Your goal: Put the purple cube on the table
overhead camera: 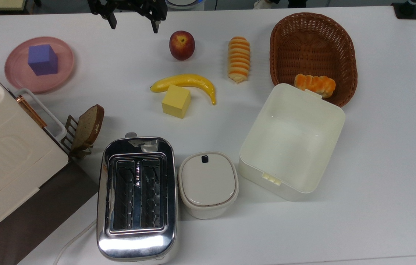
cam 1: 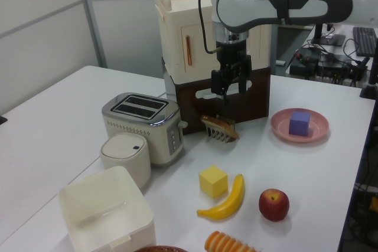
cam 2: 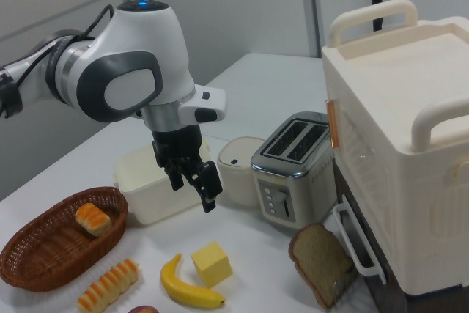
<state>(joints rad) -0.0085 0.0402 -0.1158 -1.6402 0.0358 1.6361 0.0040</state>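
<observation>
1. the arm's white and grey body fills the right view's left, and its gripper hangs in the air with the black fingers spread apart, nothing between them.
2. behind the gripper sits an open cream box, with a small lidded cream pot and a chrome toaster to the right view's right.
3. below the gripper, on the white table, a yellow cube lies just beside a banana.
4. a wicker basket at the right view's left holds one bread roll; a striped pastry lies on the table near it.
5. a bread slice leans on a rack in front of the big cream appliance.
</observation>
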